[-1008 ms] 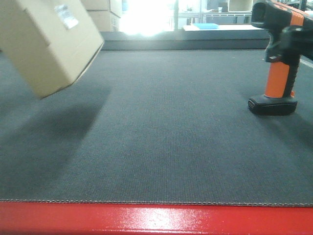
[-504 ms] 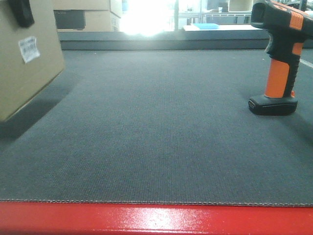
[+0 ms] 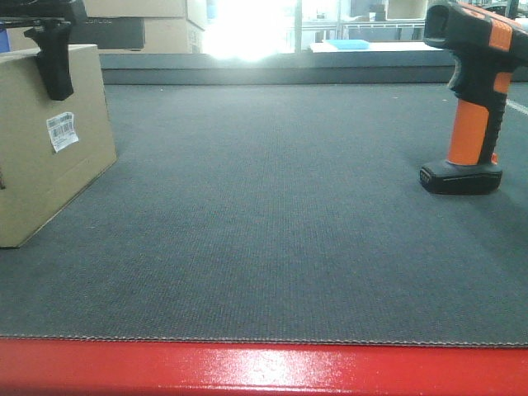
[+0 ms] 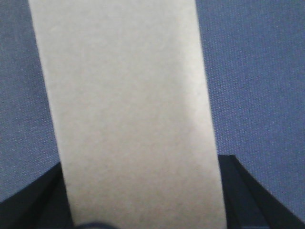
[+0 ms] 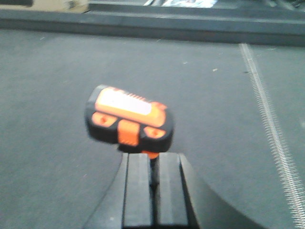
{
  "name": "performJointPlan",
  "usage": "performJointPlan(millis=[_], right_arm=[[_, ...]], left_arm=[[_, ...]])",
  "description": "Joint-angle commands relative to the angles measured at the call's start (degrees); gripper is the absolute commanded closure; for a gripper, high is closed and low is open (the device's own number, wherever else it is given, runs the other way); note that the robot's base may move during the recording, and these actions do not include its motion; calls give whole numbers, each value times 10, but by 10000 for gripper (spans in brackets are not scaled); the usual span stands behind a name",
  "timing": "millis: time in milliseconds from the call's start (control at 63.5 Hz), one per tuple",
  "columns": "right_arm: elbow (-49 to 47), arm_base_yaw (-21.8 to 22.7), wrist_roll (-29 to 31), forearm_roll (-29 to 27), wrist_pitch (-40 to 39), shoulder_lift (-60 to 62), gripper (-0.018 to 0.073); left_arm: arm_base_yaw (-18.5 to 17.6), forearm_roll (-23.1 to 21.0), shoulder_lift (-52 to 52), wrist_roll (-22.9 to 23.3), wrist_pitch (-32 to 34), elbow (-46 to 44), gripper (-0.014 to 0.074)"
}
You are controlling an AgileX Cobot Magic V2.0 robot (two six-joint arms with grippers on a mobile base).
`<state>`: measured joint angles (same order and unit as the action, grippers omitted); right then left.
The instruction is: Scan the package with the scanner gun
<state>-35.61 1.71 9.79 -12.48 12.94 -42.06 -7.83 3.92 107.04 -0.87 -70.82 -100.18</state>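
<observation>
- The package (image 3: 45, 140), a plain brown cardboard box, rests on the grey table (image 3: 272, 223) at its left side, a small white barcode label (image 3: 61, 131) showing on the face turned toward the front camera.
- The left pincer (image 4: 143, 200) is clamped on the package: in the left wrist view the box top fills the space between the two black fingers (image 4: 240, 191), and from the front one black finger (image 3: 56, 59) hangs down over the box's upper edge, against the labelled face.
- The scanner gun (image 3: 470, 99) stands upright on its black base at the table's right side, well apart from the package, orange handle vertical and black head at the top.
- The right pincer (image 5: 152, 188) sits just in front of the scanner gun (image 5: 128, 119), its two black pads pressed nearly together with only a thin slit between them; it holds nothing, and the gun's head lies just beyond the pad tips.
- Stacked cartons (image 3: 157, 25) with a dark panel stand beyond the table's far edge, behind the left pincer.
</observation>
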Motion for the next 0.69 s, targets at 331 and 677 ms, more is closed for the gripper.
performJointPlan(millis=[331,677], right_arm=[[-10,12,4,7,17,3,712],[-10,12,4,7,35,3,712]], left_arm=[[2,-7,-6,9,9,1,53],[2,-6,-137,9,9,1,141]])
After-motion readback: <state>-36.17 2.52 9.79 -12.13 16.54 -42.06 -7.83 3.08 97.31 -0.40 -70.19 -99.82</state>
